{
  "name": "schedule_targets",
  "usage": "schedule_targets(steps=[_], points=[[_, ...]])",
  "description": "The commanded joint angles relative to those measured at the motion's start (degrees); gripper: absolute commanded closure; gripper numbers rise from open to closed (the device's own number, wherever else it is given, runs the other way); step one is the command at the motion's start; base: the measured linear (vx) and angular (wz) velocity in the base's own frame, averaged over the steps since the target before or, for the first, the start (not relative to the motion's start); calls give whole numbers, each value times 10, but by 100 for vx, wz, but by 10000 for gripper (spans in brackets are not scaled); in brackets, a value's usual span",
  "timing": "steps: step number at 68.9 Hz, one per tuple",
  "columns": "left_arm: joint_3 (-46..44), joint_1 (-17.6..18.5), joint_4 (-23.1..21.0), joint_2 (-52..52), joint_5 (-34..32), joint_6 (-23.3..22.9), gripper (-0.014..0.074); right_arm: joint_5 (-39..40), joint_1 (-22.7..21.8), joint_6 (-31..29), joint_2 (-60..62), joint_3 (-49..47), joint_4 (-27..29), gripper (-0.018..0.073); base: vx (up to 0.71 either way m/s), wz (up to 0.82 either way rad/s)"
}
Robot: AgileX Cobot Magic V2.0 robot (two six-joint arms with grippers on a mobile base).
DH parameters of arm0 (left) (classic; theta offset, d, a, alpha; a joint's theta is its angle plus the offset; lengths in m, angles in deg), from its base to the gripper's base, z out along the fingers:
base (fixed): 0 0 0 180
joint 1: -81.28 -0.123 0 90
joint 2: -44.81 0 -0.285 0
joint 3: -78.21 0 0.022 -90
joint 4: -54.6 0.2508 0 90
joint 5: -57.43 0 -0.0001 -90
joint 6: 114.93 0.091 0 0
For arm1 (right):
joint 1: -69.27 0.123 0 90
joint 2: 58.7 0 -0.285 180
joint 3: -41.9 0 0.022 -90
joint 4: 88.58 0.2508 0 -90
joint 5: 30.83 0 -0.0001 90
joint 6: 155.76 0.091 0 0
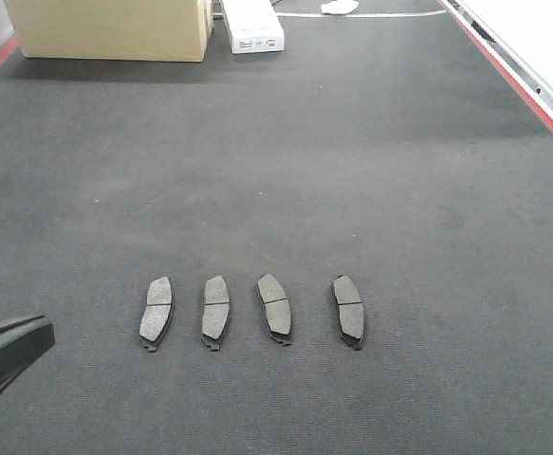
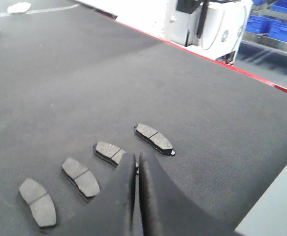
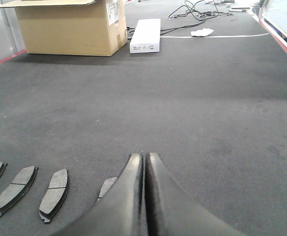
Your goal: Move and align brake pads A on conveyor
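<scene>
Pads lie in a row of four on the conveyor (image 1: pixel 285 171), side by side with narrow gaps, each one lengthwise up the belt. These brake pads A (image 1: pixel 156 313) are flat, dark-grey crescents with a groove across the middle and a thin darker backing edge.

In the left wrist view the left gripper (image 2: pixel 137 164) sits just in front of the row, its tips overlapping the third pad from the left; the other three pads spread to either side of it and a little beyond. Its two black, smooth, tapered fingers (image 2: pixel 121 196) are pressed together with only a thin seam between them, and nothing is between them.

In the right wrist view the right gripper (image 3: pixel 144 164) has the pads low to its left, the nearest one partly hidden behind its left finger. Its fingers are likewise closed against each other, empty.

The belt is a coarse, felt-like dark grey with red edge strips (image 1: pixel 508 81). Far ahead of the right gripper stand a cardboard box (image 3: pixel 69 29) and a white flat box (image 3: pixel 145 35).
</scene>
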Motion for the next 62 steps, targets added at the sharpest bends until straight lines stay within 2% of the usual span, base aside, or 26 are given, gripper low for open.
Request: schedule_targets(steps=[1,12,18,26,36,47,54,62], points=[[-13,3,-16,1,-54,17,603,43,-4,-7,-3,-16,-9,562,0,0],[-10,1,-1,-6,-62,16,603,43,-4,-7,-3,-16,-9,562,0,0],[7,-23,-2,-39,-66,16,603,43,-4,-7,-3,-16,-9,562,0,0],[46,-94,0,-110,-72,16,603,43,-4,-7,-3,-16,-9,562,0,0],[98,-223,20,-222,-73,16,603,43,-4,-7,-3,-16,-9,562,0,0],[138,-335,51,-320,-72,16,603,43,-4,-7,-3,-16,-9,562,0,0],[152,-381,67,-315,-71,16,603,43,-4,-7,-3,-16,-9,562,0,0],[180,-394,68,-316,-76,16,603,43,-4,-7,-3,-16,-9,562,0,0]])
